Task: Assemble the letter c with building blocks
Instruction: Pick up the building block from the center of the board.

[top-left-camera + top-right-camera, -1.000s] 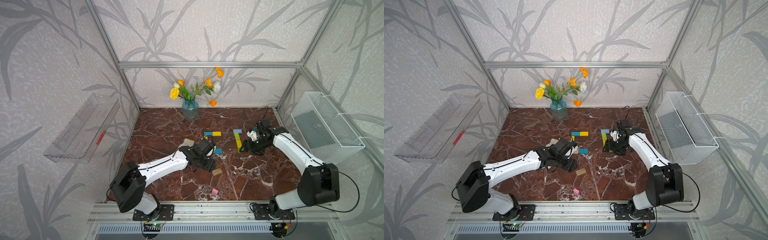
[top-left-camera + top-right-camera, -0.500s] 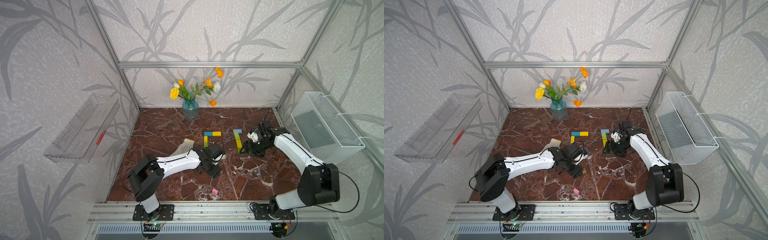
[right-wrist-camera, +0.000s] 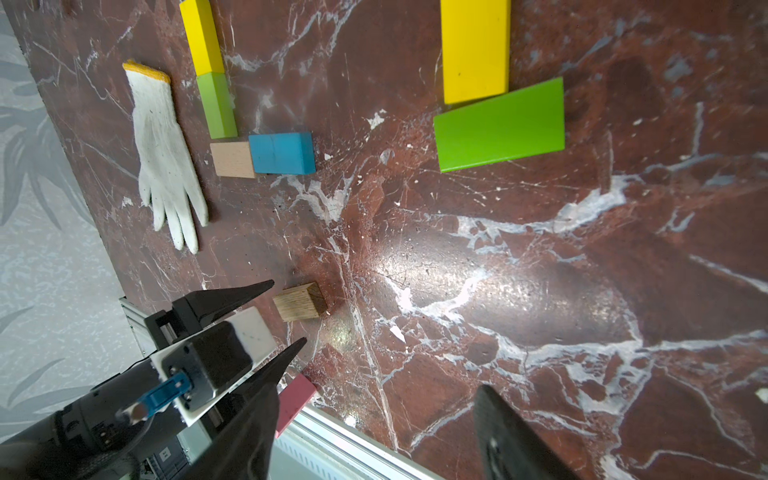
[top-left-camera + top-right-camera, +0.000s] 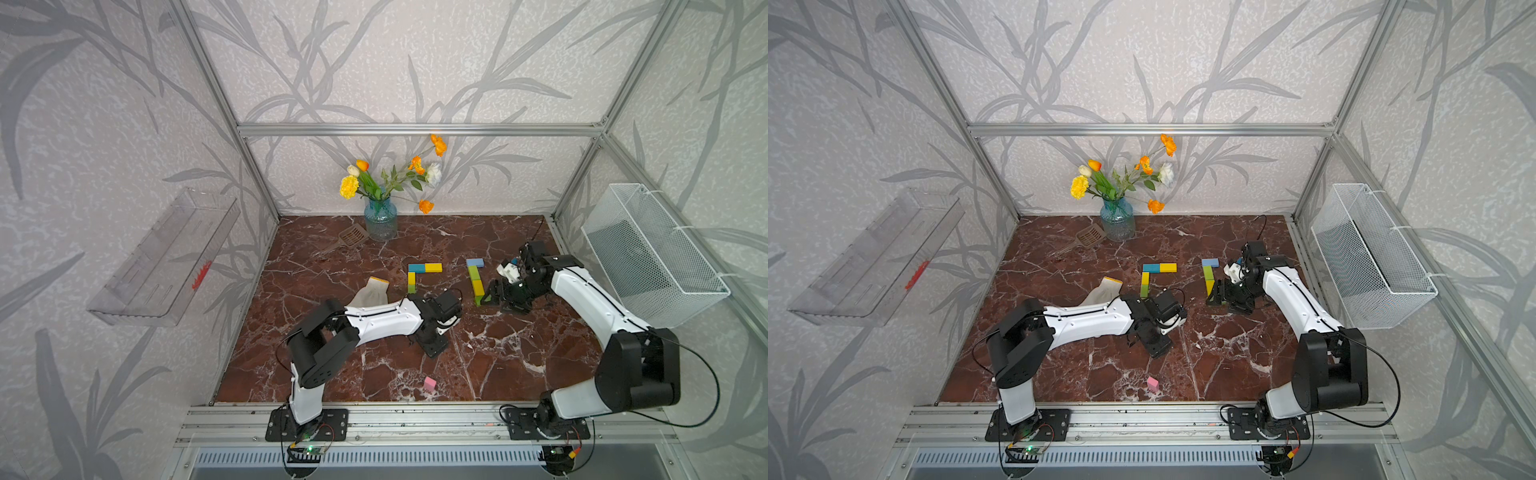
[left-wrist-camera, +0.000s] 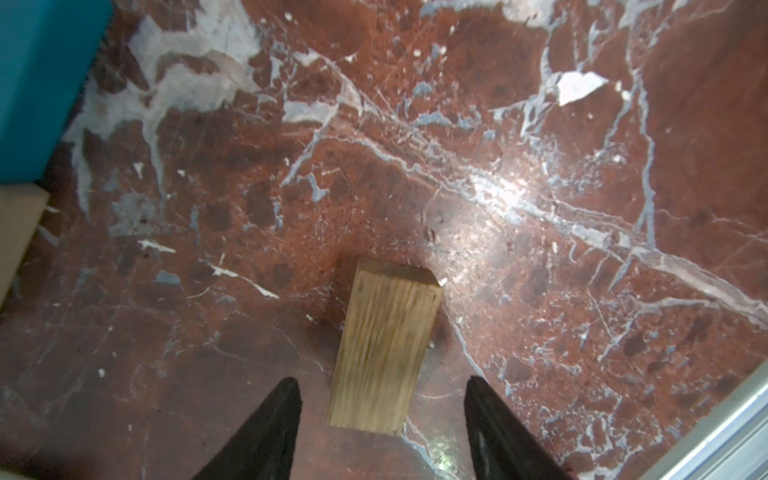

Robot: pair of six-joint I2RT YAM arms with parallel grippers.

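Wood, plain and unpainted: in the left wrist view, the wooden block (image 5: pixel 384 349) lies flat on the red marble surface (image 5: pixel 540 166), just ahead of your left fingers (image 5: pixel 266 428). These fingers stand apart, one on each side, with bare marble showing in both gaps, and neither touches the block. Its long axis runs away from the wrist, nearly in line with the fingers but leaning a little. Only its near end sits between the fingertips, and most of it lies beyond them. A metal rail (image 5: pixel 727 419) cuts one corner of the view, and a teal block (image 5: pixel 41 83) lies well apart.

In the right wrist view, your right fingers (image 3: pixel 511 436) are apart with nothing between them. A green block (image 3: pixel 498 124) and a yellow block (image 3: pixel 473 50) lie ahead, clear of the tips. The wooden block sits at the left fingertips with open marble around it, and a pink block (image 3: pixel 295 395) lies near the front edge.

In both top views the left wrist hides the wooden block. The right fingers sit well away, at the foot of a green and yellow column (image 4: pixel 476 282). You would judge the left arm the nearer by far. It likely needs to reach further along the block before closing across the narrow width.
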